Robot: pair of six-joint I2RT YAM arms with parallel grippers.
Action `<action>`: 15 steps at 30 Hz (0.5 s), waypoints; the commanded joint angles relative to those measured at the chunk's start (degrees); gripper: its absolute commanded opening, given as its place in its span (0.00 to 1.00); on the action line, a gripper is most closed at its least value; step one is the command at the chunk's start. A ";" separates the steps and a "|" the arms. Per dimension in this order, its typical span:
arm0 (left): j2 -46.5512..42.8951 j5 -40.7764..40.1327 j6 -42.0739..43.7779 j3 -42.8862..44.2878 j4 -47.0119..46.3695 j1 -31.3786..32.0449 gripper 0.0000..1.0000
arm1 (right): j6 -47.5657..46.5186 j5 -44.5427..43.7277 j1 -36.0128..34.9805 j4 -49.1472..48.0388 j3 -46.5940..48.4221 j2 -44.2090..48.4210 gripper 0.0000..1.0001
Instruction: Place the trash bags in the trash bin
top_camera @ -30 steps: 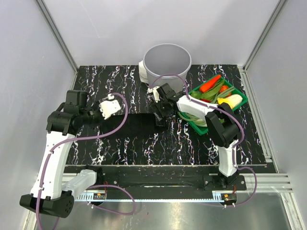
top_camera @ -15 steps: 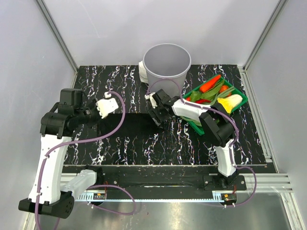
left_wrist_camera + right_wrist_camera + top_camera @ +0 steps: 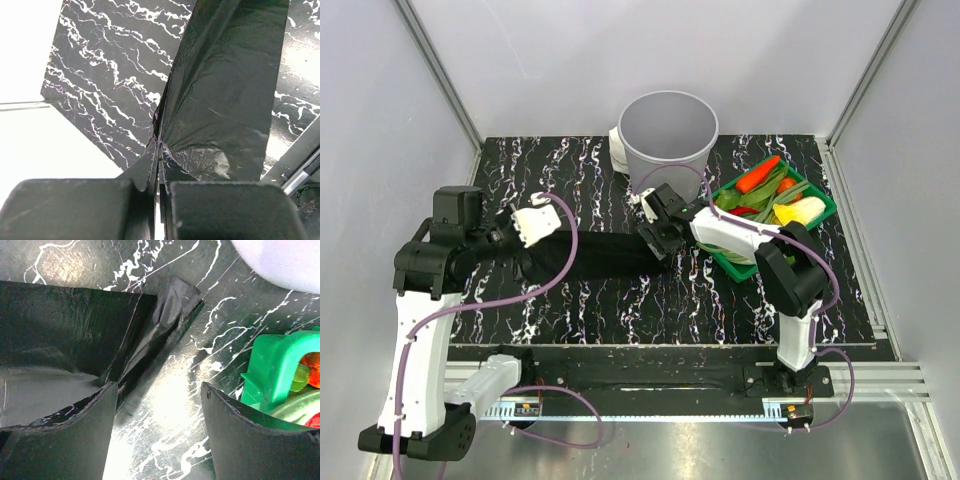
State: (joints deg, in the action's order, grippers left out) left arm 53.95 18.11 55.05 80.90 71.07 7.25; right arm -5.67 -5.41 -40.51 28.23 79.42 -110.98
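You held the bag point(image 3: 605, 255) clamped in the left gripper point(image 3: 159, 167) so the right gripper point(image 3: 160, 392), jaws wide, could take its other end

Robot lab enclosure: plain white walls point(image 3: 570, 50), aluminium frame point(image 3: 437, 70), black marbled table point(image 3: 580, 170).

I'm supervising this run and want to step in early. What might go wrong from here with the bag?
The right hand stands open at the flat end of the trash bag; closing there may catch only a thin fold, or nothing. One finger sits close to the green basket and might nudge it. Only the left hand clamps the bag, so it could slip when lifted.
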 commanded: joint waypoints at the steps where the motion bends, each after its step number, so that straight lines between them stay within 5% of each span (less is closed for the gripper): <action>1: -1.31 -2.38 1.55 1.98 -0.67 -0.65 0.00 | -0.66 -2.15 0.43 0.34 0.12 4.10 0.73; 15: -1.75 -2.20 1.55 0.92 -0.32 -0.83 0.00 | 2.33 7.51 0.35 -0.72 5.13 -2.66 0.73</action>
State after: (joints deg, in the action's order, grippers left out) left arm 53.12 16.38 55.75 80.93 71.09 6.81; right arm -4.99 -2.13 -40.45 28.58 81.82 -111.61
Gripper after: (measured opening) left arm 0.013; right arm 0.731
